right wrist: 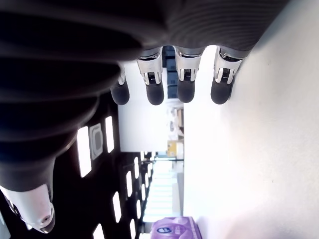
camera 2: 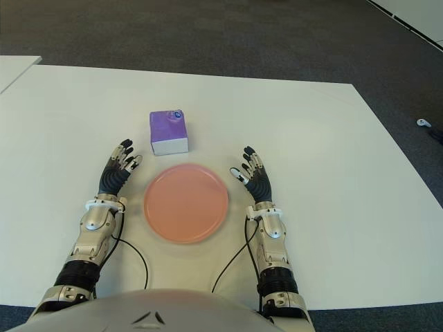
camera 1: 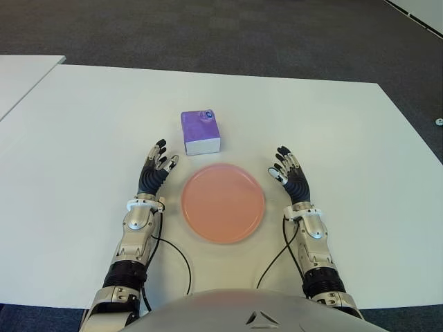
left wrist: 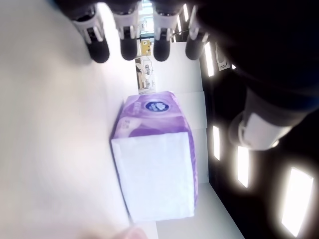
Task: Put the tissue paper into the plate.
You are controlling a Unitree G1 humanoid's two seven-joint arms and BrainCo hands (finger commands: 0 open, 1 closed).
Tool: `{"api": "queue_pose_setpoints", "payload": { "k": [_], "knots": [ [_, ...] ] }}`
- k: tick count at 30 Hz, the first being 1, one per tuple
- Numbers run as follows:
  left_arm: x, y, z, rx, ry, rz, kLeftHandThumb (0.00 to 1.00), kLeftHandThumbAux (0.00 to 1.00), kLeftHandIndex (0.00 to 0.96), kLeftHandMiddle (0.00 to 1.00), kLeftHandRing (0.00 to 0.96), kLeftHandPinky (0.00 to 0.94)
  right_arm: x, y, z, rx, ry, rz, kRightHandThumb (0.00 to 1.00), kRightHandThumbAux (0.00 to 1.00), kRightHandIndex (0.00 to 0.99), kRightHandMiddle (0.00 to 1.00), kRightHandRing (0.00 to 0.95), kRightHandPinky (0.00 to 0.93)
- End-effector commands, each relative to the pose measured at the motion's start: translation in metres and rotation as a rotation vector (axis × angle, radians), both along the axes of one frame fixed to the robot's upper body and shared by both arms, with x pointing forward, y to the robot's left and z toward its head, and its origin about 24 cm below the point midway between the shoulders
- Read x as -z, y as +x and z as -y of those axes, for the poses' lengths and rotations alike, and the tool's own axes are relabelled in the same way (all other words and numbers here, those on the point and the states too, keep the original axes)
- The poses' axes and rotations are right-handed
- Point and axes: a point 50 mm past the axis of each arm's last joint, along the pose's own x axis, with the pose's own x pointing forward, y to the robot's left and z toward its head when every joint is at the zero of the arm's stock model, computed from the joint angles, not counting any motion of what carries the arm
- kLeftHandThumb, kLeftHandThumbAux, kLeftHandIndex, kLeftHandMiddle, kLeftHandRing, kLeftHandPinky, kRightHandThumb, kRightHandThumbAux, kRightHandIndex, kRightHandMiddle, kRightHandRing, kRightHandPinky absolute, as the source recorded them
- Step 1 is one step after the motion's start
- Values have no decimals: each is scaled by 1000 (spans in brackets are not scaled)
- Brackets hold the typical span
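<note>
One purple tissue pack (camera 1: 201,131) sits on the white table (camera 1: 346,138), just beyond the single pink plate (camera 1: 222,202), not touching it. Left hand (camera 1: 155,171) left of the plate, right hand (camera 1: 289,176) right of it; both have fingers extended, holding nothing. Nothing between pack and plate.

from here i can't read any text. the only printed marks i see are small dark blue oval emblems with a pale shape inside, on the purple top and side of the tissue pack (left wrist: 154,154), and faint pale print near the side one; whatever they say is too small and blurred to make out. in the left eye view the top one is only a dark dot near the pack's far right corner. the plate (camera 1: 223,203) and the table (camera 1: 360,152) carry no lettering i can see.
</note>
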Motion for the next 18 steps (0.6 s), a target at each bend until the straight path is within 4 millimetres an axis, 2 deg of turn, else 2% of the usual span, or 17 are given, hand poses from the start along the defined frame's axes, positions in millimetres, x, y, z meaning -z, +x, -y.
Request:
{"api": "queue_pose_setpoints", "payload": {
  "k": [1,10,18],
  "knots": [
    [9,-2,-1,-10,4,-59,0,552,0,0,0,0,52,-39,-4,15,39,-298,0,630,0,0,0,0],
    [5,2,-5,-24,29,-50,0,563,0,0,0,0,52,-38,-4,15,40,-299,0,630,0,0,0,0],
    [-16,17,-19,-42,77,0,0,567,0,0,0,0,53,-38,-5,15,39,-299,0,622,0,0,0,0]
  ]
}}
